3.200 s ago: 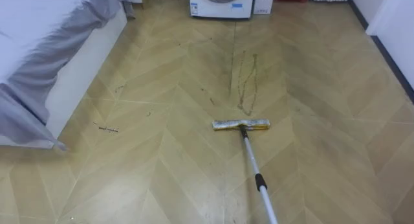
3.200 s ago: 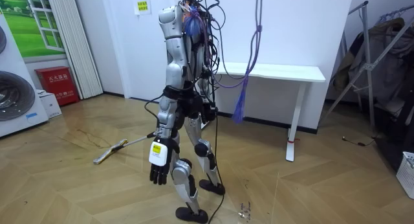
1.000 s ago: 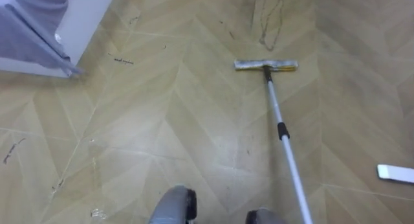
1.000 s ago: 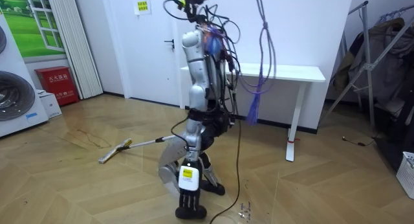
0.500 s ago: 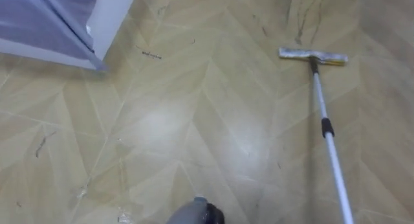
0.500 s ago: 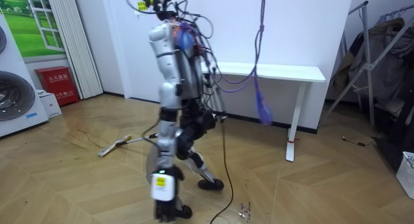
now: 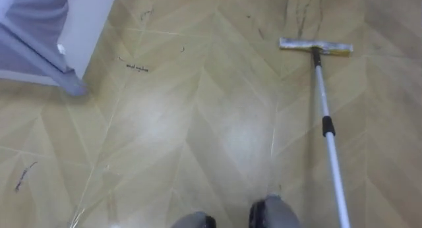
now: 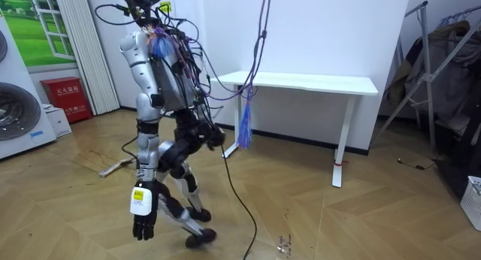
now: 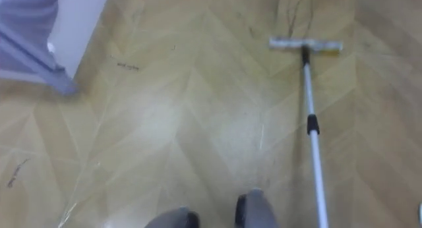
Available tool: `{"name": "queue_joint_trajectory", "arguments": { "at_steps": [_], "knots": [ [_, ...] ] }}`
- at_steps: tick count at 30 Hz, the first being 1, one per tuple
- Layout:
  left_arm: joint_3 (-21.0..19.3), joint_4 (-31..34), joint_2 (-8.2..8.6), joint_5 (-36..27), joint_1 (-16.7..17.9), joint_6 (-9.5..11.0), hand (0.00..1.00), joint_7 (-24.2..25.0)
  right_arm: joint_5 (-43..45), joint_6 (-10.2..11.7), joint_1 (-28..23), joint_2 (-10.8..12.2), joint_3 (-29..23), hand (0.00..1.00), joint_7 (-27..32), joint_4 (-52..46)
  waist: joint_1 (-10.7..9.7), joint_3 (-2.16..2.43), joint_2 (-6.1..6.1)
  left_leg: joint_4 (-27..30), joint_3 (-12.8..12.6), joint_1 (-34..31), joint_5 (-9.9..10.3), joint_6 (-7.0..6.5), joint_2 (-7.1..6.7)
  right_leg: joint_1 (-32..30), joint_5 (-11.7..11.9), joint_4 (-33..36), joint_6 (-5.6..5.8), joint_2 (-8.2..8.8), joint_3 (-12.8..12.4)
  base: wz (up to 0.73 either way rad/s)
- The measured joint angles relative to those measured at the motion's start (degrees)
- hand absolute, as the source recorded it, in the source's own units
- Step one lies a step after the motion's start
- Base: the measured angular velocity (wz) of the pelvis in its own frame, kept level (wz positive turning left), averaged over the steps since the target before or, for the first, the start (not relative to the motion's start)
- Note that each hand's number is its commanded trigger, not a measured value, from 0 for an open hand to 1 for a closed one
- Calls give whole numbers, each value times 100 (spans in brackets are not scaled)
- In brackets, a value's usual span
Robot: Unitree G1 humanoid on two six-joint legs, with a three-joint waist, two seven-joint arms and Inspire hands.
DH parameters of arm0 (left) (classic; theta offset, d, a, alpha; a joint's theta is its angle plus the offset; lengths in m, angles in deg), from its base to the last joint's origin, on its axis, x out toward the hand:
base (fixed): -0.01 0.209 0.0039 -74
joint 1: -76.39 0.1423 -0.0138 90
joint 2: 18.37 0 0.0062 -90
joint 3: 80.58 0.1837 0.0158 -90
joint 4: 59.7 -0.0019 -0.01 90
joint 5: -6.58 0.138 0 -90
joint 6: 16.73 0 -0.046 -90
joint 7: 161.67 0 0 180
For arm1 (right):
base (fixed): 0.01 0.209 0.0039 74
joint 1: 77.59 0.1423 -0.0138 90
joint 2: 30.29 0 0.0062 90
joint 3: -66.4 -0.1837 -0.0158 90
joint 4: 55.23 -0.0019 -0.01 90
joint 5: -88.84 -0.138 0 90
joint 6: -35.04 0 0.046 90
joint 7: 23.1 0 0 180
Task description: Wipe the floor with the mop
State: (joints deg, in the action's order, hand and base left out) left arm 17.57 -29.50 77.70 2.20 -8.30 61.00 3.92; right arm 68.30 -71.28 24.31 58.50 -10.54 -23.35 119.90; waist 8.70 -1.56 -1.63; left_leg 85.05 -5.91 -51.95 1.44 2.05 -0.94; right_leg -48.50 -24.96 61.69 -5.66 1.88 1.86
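Note:
A mop rests with its flat head on the wooden floor, just below some dark streaks [image 7: 300, 10]. Its silver pole [image 7: 328, 132] has a black collar and runs back past the lower right edge of the left eye view. In the room view the mop [image 8: 113, 168] is beyond my legs, on my right side. My left hand [image 8: 143, 222] hangs by my left leg with relaxed fingers and holds nothing. I stand mid-stride, leaning forward, facing the room view's left.
A bed corner with a grey sheet [image 7: 39, 43] is at my front left, with small debris [image 7: 137, 67] on the floor near it. Behind me stand a white table [image 8: 301, 83] and a drying rack [image 8: 443, 80]. A washing machine [image 8: 15, 117] and a red box [image 8: 66, 98] are ahead.
I have walked toward the room view's left and my upper body has swung. The eye views have shifted with me. The mop head has slid slightly to the room view's left.

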Motion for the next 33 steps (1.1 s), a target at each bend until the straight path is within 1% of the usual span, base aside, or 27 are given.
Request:
{"name": "queue_joint_trajectory", "arguments": {
  "at_steps": [1, 2, 3, 4, 5, 7, 8, 9, 10, 11, 12, 13, 14, 16, 17, 19, 21, 22, 24, 25, 27, 28, 29, 30, 31, 32, 33],
  "knots": [
    [14, 5, -14, -172, -11, 77, 0, -46, -60, 79, 321, -68, 5, 100, -60, -33, 72, -20, -136, 641, 69, -614, -668, 98, -3, 0, -105, 91, -87, -16, 8, -15],
    [34, 8, -18, -233, -21, 126, 0, -52, -92, 146, 417, -104, 6, 100, -90, -30, 122, -4, -111, 1017, 84, -950, -558, 47, 36, 9, -145, 129, -125, -48, 9, -12],
    [125, 84, -27, -296, 9, 171, 0, -49, -194, 330, 669, -133, 44, 100, -164, -51, 225, -68, -200, 1559, 88, -1553, -195, -50, 121, 80, -180, 140, -133, -69, 9, -15],
    [156, 260, 8, -278, 133, 191, 0, -26, -271, 474, 839, -143, 40, 100, -249, -57, 295, -89, -220, 1493, 56, -1879, 95, -116, 221, 232, -215, 25, -109, -98, -1, -9],
    [182, 303, 30, -276, 202, 215, 0, -6, -318, 512, 887, -144, 54, 100, -269, -62, 319, -98, -205, 1203, 45, -1906, 186, -121, 260, 356, -244, -54, -57, -105, -1, 9],
    [207, 427, 33, -148, 359, 241, 0, 144, -578, 517, 802, -149, 163, 100, -366, -64, 421, -92, -83, -1180, 59, -1229, 315, -142, 348, 820, -401, -338, 79, -103, 29, 12],
    [198, 415, 34, -91, 382, 238, 0, 169, -651, 509, 725, -162, 170, 100, -376, -65, 418, -101, -5, -1866, 81, -961, 317, -146, 350, 946, -468, -382, 104, -114, 67, 15],
    [161, 403, 28, 58, 410, 210, 0, 266, -793, 499, 465, -203, 266, 100, -413, -66, 397, -55, 93, -3091, 181, -462, 326, -158, 365, 1095, -669, -433, 121, -98, 132, 21],
    [139, 402, 30, 140, 403, 196, 0, 324, -882, 493, 318, -255, 307, 100, -432, -63, 379, -16, 165, -3445, 206, -297, 424, -197, 364, 1148, -752, -436, 170, -80, 174, 50],
    [90, 396, 38, 324, 291, 183, 0, 422, -879, 490, -1, -347, 327, 100, -439, -55, 260, 69, 303, -3579, 152, -199, 867, -441, 179, 1211, -912, -440, 293, 108, 255, 61],
    [83, 364, 38, 478, 224, 188, 0, 449, -790, 469, -283, -390, 325, 100, -382, 9, 175, 79, 316, -3600, 46, -135, 1068, -670, 8, 1311, -960, -483, 476, 315, 281, 65],
    [34, 341, 39, 507, 190, 194, 0, 440, -710, 464, -557, -408, 322, 100, -348, 65, 53, 82, 312, -3609, -31, -2, 1227, -893, -199, 1336, -909, -247, 606, 517, 245, 36],
    [-28, 335, 59, 516, 185, 195, 0, 432, -693, 464, -696, -418, 323, 100, -331, 101, -14, 83, 321, -3575, -45, 86, 1320, -930, -298, 1264, -772, 28, 638, 576, 228, 27],
    [-138, 368, 160, 724, 185, 190, 0, 334, -656, 390, -1308, -362, 354, 100, -263, 168, -193, 188, 476, -3457, -32, 427, 1750, -1085, -480, 880, 289, 1156, 691, 630, -74, 16],
    [-140, 410, 170, 734, 186, 201, 0, 328, -657, 382, -1405, -327, 354, 100, -234, 168, -226, 195, 517, -3446, -10, 490, 1836, -1126, -479, 772, 373, 1277, 712, 571, -122, -4],
    [-117, 555, 166, 745, 178, 265, 0, 324, -661, 382, -1550, -180, 352, 100, -159, 135, -384, 137, 628, -3475, 21, 674, 1982, -1187, -483, 336, 308, 1246, 779, 431, -187, 3],
    [-116, 667, 235, 769, 178, 264, 0, 238, -653, 380, -1599, 44, 292, 100, 7, 91, -532, 116, 651, -3598, 25, 918, 2148, -1208, -494, -165, 295, 315, 781, 258, -178, -5],
    [-116, 671, 261, 768, 178, 262, 0, 233, -640, 380, -1595, 98, 271, 100, 38, 89, -537, 114, 647, -3644, 24, 1003, 2193, -1204, -494, -223, 311, -19, 754, 207, -171, -16],
    [-103, 620, 291, 746, 192, 207, 0, 213, -629, 358, -1582, 231, 184, 100, 111, 79, -529, 86, 603, -3718, 47, 1424, 2455, -1153, -496, -194, 524, -1189, 488, 105, 55, -5],
    [-109, 552, 283, 704, 194, 139, 0, 177, -612, 249, -1515, 230, 128, 100, 155, 40, -530, 64, 558, -3650, 89, 1609, 2619, -1101, -517, -90, 707, -1267, 332, 104, 163, 8],
    [-114, 494, 233, 611, 199, 66, 0, 101, -597, 123, -1333, 204, 50, 100, 231, 33, -510, 56, 539, -3111, 129, 1642, 2773, -886, -472, 106, 624, -1036, 269, 134, 287, 22],
    [-115, 506, 198, 612, 194, 32, 0, 93, -577, 89, -1222, 188, 12, 100, 239, 42, -510, 50, 534, -2753, 113, 1529, 2701, -750, -436, 133, 517, -895, 253, 133, 304, 15],
    [-89, 495, 119, 537, 203, -2, 0, 33, -557, 17, -935, 137, -13, 100, 256, 64, -442, 2, 409, -1904, 38, 1229, 2378, -286, -314, 161, 301, -601, 156, 96, 264, -15],
    [-44, 503, 77, 371, 223, -28, 0, -89, -509, -30, -588, 45, -36, 100, 267, 121, -304, 21, 309, -1117, -47, 887, 1800, -138, -217, 160, 95, -353, 96, 92, 217, -42],
    [10, 519, 56, 209, 261, -30, 0, -160, -456, -35, -212, -82, -14, 100, 260, 95, -159, 12, 186, -479, -45, 509, 1016, -103, -176, 164, -75, -173, 61, 18, 103, -51],
    [15, 533, 46, 130, 272, -25, 0, -167, -454, -32, -9, -149, 8, 100, 251, 63, -83, 5, 134, -250, -30, 328, 748, -107, -178, 166, -140, -99, 37, -4, 54, -43],
    [40, 629, 22, 19, 291, -22, 0, -166, -486, 9, 347, -285, 141, 100, 212, -17, -4, -18, 85, -76, 72, -42, 735, -147, -142, 172, -233, -18, 29, -53, 46, -31]
  ]
}}
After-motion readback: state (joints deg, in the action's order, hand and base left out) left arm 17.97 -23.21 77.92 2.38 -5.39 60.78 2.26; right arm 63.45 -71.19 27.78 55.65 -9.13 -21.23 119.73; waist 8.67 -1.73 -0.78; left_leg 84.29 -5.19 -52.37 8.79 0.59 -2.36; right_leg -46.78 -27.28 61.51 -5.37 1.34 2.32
